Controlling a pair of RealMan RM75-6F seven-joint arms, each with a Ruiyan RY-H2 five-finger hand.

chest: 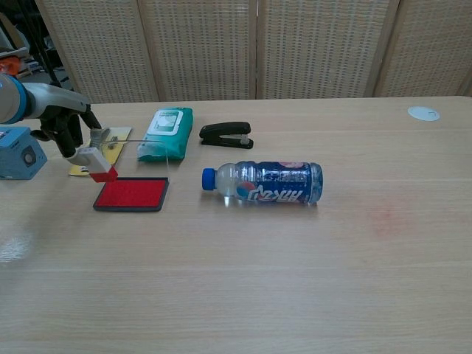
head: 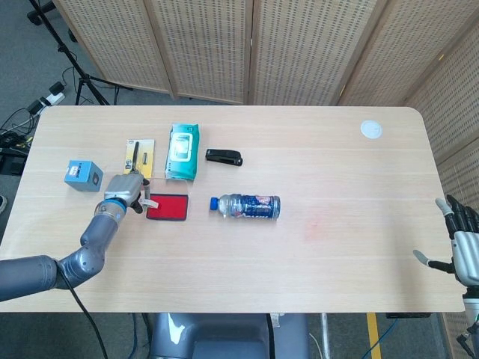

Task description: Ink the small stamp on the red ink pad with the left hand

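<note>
Holding the stamp [chest: 94, 164] in the left robot hand [chest: 65, 133], fingers wrapped round its white body, red face angled down toward the pad [chest: 132, 194]. Stamp lifted clear of the pad, hanging just off the pad's 10 o'clock corner in the chest view, not touching it. Same thing from the head view: left robot hand [head: 124, 191] right beside the pad [head: 167, 207] at its 9 o'clock, stamp [head: 147, 202] poking out toward the red.

Pad lying flat on the counter [head: 314, 157], red surface fully showing.

Around it, going by the head view:
- blue box [head: 82, 175] at roughly 9 o'clock of the left robot hand, near the counter's left edge
- yellow card [head: 138, 159] with a dark tool on it at 11 o'clock of the pad, just beyond the left robot hand
- teal wipes pack [head: 182, 151] at 12 o'clock of the pad
- black stapler [head: 224, 156] at 1 o'clock of the pad, just beside the wipes
- bottle [head: 245, 206] lying on its side at 3 o'clock of the pad, blue cap pointing at the pad, near but apart
- white disc [head: 370, 129] way off at the far right corner

Right robot hand [head: 461, 243] down at the right edge of the counter, well apart from everything, fingers spread and holding nothing. Only seen in the head view.
</note>
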